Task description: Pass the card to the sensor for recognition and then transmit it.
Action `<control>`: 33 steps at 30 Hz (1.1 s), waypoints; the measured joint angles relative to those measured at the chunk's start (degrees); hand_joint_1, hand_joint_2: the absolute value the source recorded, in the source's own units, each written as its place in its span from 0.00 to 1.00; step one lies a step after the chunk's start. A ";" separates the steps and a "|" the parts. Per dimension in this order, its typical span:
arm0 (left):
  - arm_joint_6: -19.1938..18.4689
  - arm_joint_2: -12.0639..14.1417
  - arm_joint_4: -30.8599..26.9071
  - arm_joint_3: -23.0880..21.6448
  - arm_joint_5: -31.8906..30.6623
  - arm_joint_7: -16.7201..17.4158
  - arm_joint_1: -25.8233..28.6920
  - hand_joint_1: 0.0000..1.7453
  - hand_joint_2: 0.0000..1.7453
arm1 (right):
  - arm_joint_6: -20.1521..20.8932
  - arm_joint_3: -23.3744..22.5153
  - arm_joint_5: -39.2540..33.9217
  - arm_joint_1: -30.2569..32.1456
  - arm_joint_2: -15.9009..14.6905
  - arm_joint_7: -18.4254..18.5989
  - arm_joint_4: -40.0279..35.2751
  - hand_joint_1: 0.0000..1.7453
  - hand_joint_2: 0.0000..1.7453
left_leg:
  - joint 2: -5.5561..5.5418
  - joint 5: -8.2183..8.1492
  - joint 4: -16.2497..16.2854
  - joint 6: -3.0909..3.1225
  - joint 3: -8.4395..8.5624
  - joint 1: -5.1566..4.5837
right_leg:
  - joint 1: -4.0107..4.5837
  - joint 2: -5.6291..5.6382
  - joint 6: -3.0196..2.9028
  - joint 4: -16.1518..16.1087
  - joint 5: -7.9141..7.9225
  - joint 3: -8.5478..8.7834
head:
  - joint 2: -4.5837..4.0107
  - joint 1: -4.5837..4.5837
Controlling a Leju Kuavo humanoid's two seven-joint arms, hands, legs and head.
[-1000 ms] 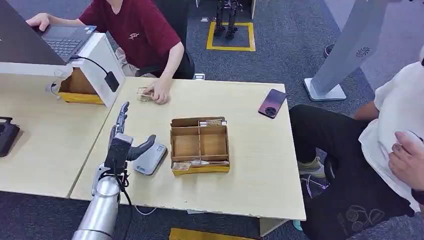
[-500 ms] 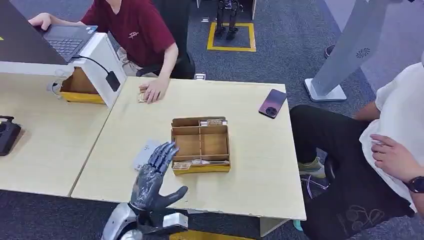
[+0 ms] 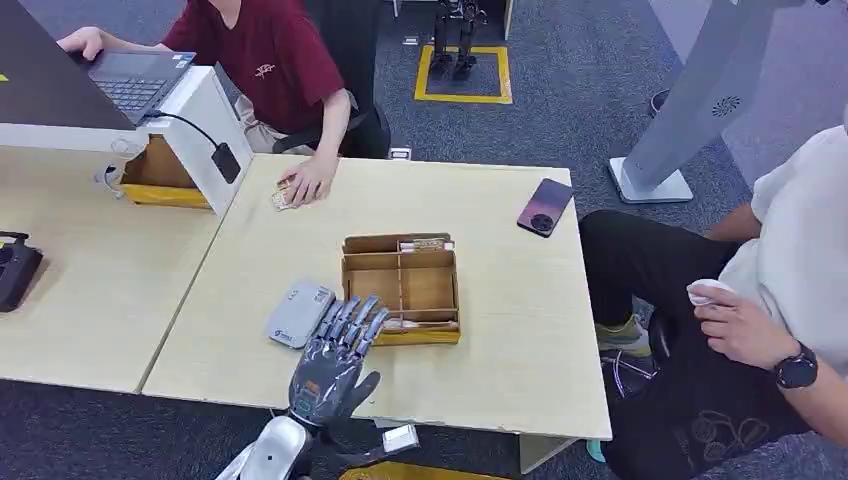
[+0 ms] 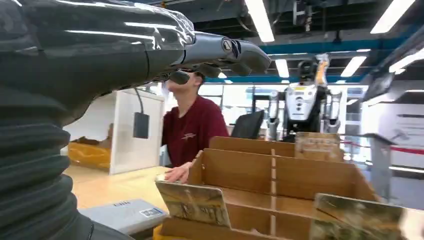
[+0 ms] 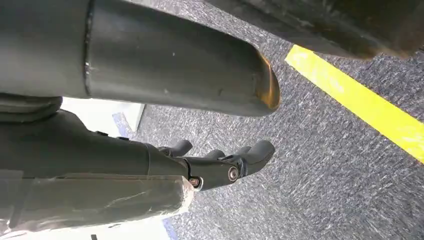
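The left hand [image 3: 335, 362] is raised over the near edge of the light wooden table [image 3: 500, 360], palm turned away from the camera, fingers [image 3: 352, 322] spread and reaching toward the near left corner of the cardboard box [image 3: 400, 290]; it holds nothing. In the left wrist view the same fingers [image 4: 235, 50] stretch out above the box [image 4: 280, 175], well apart from it, and cards [image 4: 192, 202] stand upright along the box's near wall. From the head view those cards [image 3: 425, 325] line the front compartment of the box, and a second small stack of cards [image 3: 427, 244] sits in the back strip. Just left of the hand lies the grey sensor [image 3: 299, 314], flat on the table and beside the box without touching it. The right hand [image 5: 225, 165] hangs over grey carpet with a yellow stripe [image 5: 365, 107], its fingers extended with nothing in them. To the right of the table a person in a white shirt [image 3: 800, 230] sits with a watch-wearing hand holding something small and white. Farther back, a dark phone [image 3: 545, 206] lies near the table's far right edge. At the far left corner another person in a dark red shirt [image 3: 270, 60] rests a hand [image 3: 305, 185] on a few cards on the table, next to a white stand [image 3: 205, 130] with a black cable and an open cardboard bin beneath it. A laptop [image 3: 140, 85] sits beyond that.
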 joint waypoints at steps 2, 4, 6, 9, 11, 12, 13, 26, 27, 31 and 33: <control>0.00 0.13 1.47 -0.38 0.00 1.47 -1.23 0.00 1.00 | -0.02 0.00 0.02 -0.01 0.00 0.00 0.00 0.00 0.00 | 0.00 0.00 0.00 0.00 0.00 0.00 | 0.00 0.00 0.00 0.00 0.00 0.00 | 0.00 0.00; 0.00 0.11 2.39 -0.37 0.00 1.71 -1.84 0.00 1.00 | -0.02 0.00 0.04 -0.01 0.00 0.00 0.00 0.00 0.00 | 0.00 0.00 0.00 0.00 0.00 -0.01 | 0.00 0.00 0.01 0.00 0.00 0.00 | 0.00 0.00; 0.00 -0.11 2.98 -0.37 0.00 1.63 -2.22 0.00 1.00 | -0.04 0.00 0.04 -0.02 0.00 0.00 0.00 0.00 0.00 | 0.00 0.00 0.00 0.00 -0.01 -0.01 | 0.00 -0.01 0.01 0.00 0.00 0.00 | 0.00 0.00; 0.02 -0.15 3.70 -0.37 0.00 1.52 -2.57 0.00 1.00 | -0.04 0.00 0.04 -0.03 0.00 -0.02 0.00 0.00 0.00 | 0.01 0.00 0.00 0.01 -0.02 -0.01 | 0.00 0.00 0.01 -0.01 0.00 -0.01 | 0.00 0.00; 0.02 -0.15 4.09 -0.37 0.00 1.47 -2.71 0.00 1.00 | -0.07 0.00 0.04 -0.04 0.00 -0.02 0.00 0.00 0.00 | 0.01 0.00 0.00 0.01 -0.02 -0.01 | 0.00 0.00 0.01 -0.01 0.00 -0.01 | 0.00 0.00; 0.02 -0.17 4.24 -0.35 0.02 1.06 -2.76 0.00 1.00 | -0.04 0.00 0.04 -0.04 0.00 -0.02 0.00 0.00 0.00 | 0.01 0.00 0.00 0.01 -0.02 -0.01 | 0.00 0.00 0.01 -0.01 0.00 -0.01 | 0.00 0.00; 0.02 -0.24 4.40 -0.29 0.02 0.50 -2.77 0.00 1.00 | -0.04 -0.02 0.04 -0.04 0.00 0.00 0.00 0.00 0.00 | 0.01 0.00 0.00 0.01 -0.02 -0.01 | 0.00 0.00 0.01 -0.01 0.00 -0.01 | 0.02 0.00; 0.04 -5.03 8.40 4.39 0.85 -7.60 -2.17 0.00 1.00 | -0.07 -0.48 0.11 -0.04 0.00 -0.04 0.00 0.00 0.00 | 0.01 0.00 0.00 0.01 -0.02 -0.01 | 0.00 -0.01 0.02 -0.01 0.00 -0.01 | 0.00 0.00; 0.04 -5.20 8.51 4.65 0.85 -7.38 -2.16 0.00 1.00 | -0.09 -0.50 0.13 -0.04 0.00 -0.04 0.00 0.00 0.00 | 0.00 0.00 0.00 0.00 -0.02 -0.01 | 0.00 -0.01 0.02 -0.01 0.00 -0.01 | 0.00 0.00; 0.04 -5.92 9.23 6.03 0.18 -6.38 -2.33 0.00 1.00 | -0.07 -0.52 0.15 -0.05 0.00 0.00 0.00 0.00 0.00 | 0.00 0.00 0.00 0.00 -0.01 -0.01 | 0.00 -0.01 0.02 0.00 0.00 -0.01 | 0.00 0.00; 0.04 -5.88 9.73 6.31 0.17 -4.80 -2.72 0.00 1.00 | -0.07 -0.52 0.15 -0.04 0.00 0.00 0.00 0.00 0.00 | 0.01 0.00 0.00 0.00 -0.01 -0.01 | 0.00 -0.01 0.02 0.00 0.01 -0.01 | 0.00 0.00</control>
